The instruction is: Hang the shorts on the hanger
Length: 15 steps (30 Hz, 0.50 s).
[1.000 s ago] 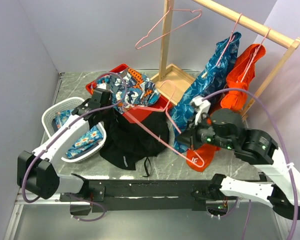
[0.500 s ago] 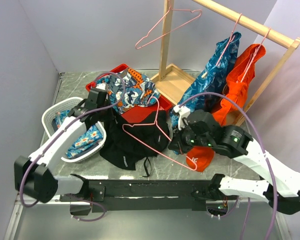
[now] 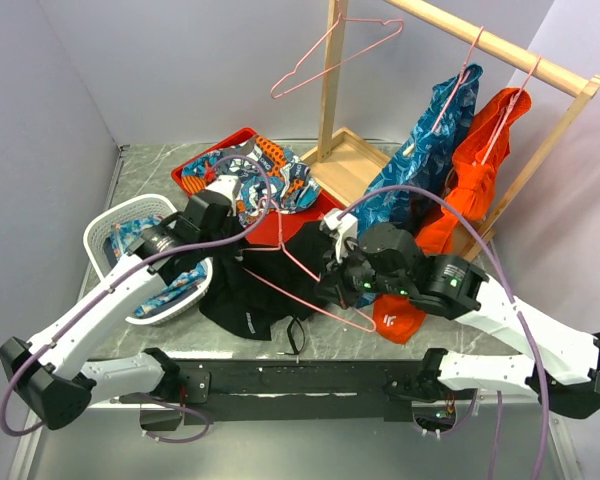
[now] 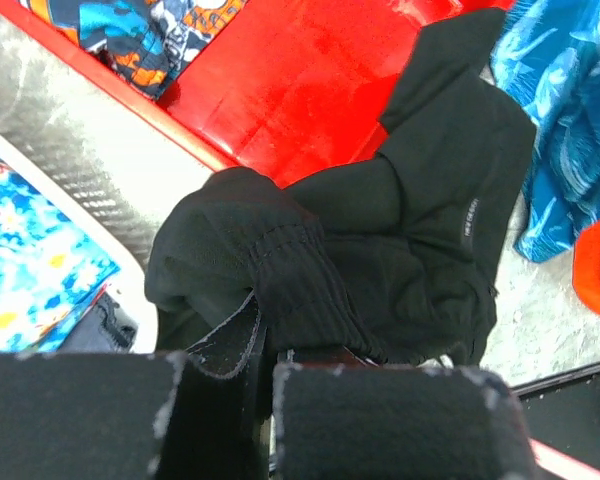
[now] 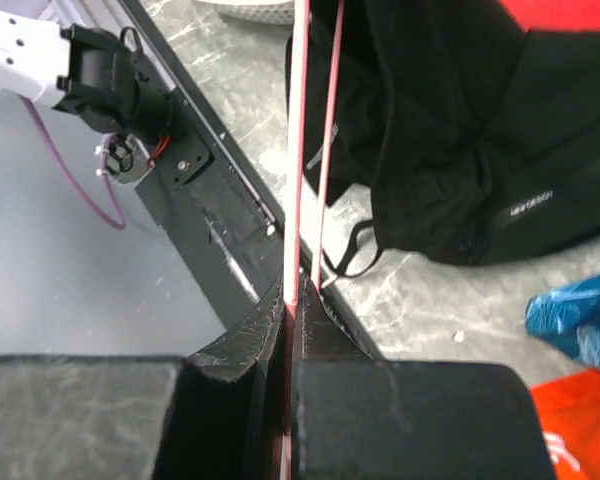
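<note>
From above, the shorts (image 3: pixel 265 290) are held up at one end above the worktop (image 3: pixel 140 165), near and middle, their far edge riding up against the red tray (image 3: pixel 280 228). The left gripper (image 3: pixel 232 228) sits at their far left edge, beside the white basket (image 3: pixel 108 222). The right gripper (image 3: pixel 330 282) carries the hanger (image 3: pixel 365 326) well above the black cloth, tilted almost flat. A second ago that arm was further right and the hanger stood steeper. It has swung left over the shorts, and the left arm has reached in further to the right.

In the left wrist view, the left gripper (image 4: pixel 265 400) is narrowed on a fold of the shorts (image 4: pixel 400 230) next to the ribbed waistband (image 4: pixel 290 290). The cloth looks light, limp and bunched. It will probably sag and fold unless taken by the waistband, which seems the firmest hold.

In the right wrist view, the right gripper (image 5: pixel 288 350) is clamped on the hanger (image 5: pixel 298 150), whose two thin wires run away over the shorts (image 5: pixel 450 150). The wire looks springy and slick, so it could twist in the grip.
</note>
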Available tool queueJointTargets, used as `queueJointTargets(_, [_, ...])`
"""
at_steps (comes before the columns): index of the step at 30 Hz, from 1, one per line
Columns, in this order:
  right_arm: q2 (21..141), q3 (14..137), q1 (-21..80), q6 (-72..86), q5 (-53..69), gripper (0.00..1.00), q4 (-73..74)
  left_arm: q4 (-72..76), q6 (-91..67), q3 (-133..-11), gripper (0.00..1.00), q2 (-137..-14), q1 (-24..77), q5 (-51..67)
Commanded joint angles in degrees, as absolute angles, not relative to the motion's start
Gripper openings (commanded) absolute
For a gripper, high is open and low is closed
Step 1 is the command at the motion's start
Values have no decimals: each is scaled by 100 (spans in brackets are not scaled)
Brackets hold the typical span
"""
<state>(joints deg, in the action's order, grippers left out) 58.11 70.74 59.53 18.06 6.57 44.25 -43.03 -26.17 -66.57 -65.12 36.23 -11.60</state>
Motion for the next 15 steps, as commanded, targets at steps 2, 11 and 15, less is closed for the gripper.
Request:
queueJointTargets(2, [5958, 6786, 6047, 1503, 317, 0, 2972, -4658, -2768, -7259, 1, -6425, 4244, -2056])
queueJointTargets(11, [5775, 5170, 6126, 1784, 62, 0, 170, -4650, -2970, -7278, 4, -5968, 4474, -2259])
queueJointTargets(15, [5520, 4370, 6117, 1881, 70, 0, -1088, -4728, -3128, -7093, 19, -5818, 4474, -2443])
